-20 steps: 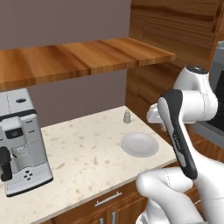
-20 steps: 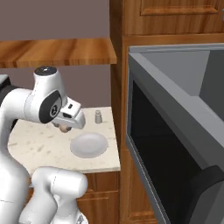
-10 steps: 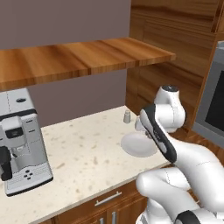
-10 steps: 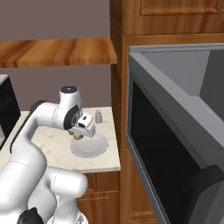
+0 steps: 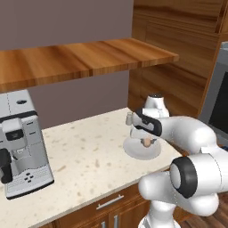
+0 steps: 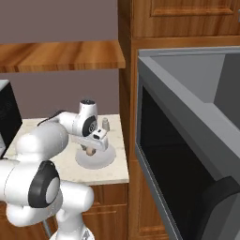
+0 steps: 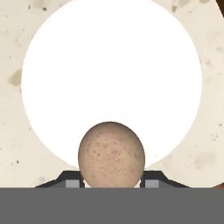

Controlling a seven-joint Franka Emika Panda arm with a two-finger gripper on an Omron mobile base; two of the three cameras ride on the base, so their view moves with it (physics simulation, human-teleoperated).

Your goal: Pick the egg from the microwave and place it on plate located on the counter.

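Fingers clamped on egg over plate, tips mostly hidden behind it

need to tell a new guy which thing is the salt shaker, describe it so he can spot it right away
Start at the beige counter under the wooden shelf and go to its corner by the wood wall. There a small grey shaker stands upright just behind the white plate. It is small and grey with a rounded top, unlike the tan egg nearby.
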